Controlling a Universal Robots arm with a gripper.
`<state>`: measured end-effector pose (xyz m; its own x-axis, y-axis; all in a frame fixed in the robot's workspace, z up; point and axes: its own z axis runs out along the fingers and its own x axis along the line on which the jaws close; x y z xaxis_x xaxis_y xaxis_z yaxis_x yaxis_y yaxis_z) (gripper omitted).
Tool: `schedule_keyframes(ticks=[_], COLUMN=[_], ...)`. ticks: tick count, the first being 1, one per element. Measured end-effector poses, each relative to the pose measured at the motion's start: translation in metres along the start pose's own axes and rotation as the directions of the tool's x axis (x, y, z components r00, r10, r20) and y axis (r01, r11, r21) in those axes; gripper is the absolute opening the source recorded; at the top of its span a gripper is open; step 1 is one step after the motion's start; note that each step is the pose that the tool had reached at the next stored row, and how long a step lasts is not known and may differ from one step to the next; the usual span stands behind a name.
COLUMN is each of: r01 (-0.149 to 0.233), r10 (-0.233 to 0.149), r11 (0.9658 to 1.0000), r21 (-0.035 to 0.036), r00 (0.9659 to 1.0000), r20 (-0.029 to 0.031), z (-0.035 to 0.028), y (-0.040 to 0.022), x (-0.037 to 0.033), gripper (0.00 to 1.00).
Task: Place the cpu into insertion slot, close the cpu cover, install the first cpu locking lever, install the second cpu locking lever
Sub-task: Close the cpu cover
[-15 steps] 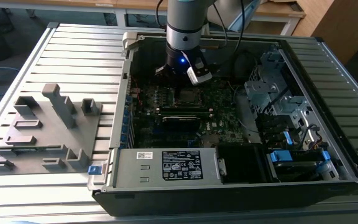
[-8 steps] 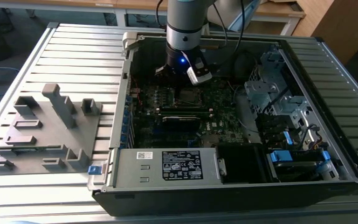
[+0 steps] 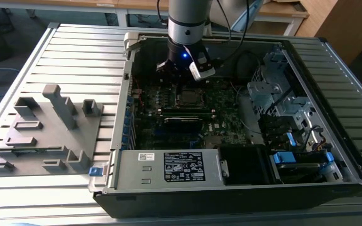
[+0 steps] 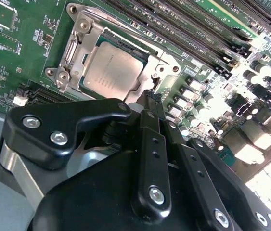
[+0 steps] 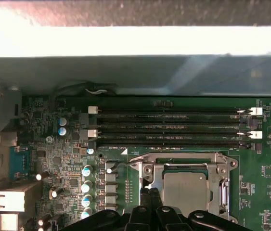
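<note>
Gripper [image 4: 152, 98] closed, holding nothing; its tip just beside the cpu cover [image 4: 79, 50].

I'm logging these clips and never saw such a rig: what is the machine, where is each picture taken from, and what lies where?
The machine is one robot arm ending in a gripper. The exterior view looks from off the arm at an open computer case lying on a slatted metal table, a grey holder block beside it. Both wrist views ride on the arm and look past the gripper at the motherboard. There the cpu lies in the insertion slot, with the cpu cover down around it. The gripper hangs close to the slot's edge; the cpu is not in it.
</note>
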<state>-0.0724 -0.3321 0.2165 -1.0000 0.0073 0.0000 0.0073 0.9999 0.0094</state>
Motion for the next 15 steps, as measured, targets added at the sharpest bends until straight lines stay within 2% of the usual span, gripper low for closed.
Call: schedule_keyframes(ticks=[15], r01=[0.000], r10=[0.000], r11=[0.9999], r21=[-0.0141], r00=[1.0000], r20=[-0.0001], z=[0.0000], y=[0.0000], x=[0.0000], gripper=[0.11])
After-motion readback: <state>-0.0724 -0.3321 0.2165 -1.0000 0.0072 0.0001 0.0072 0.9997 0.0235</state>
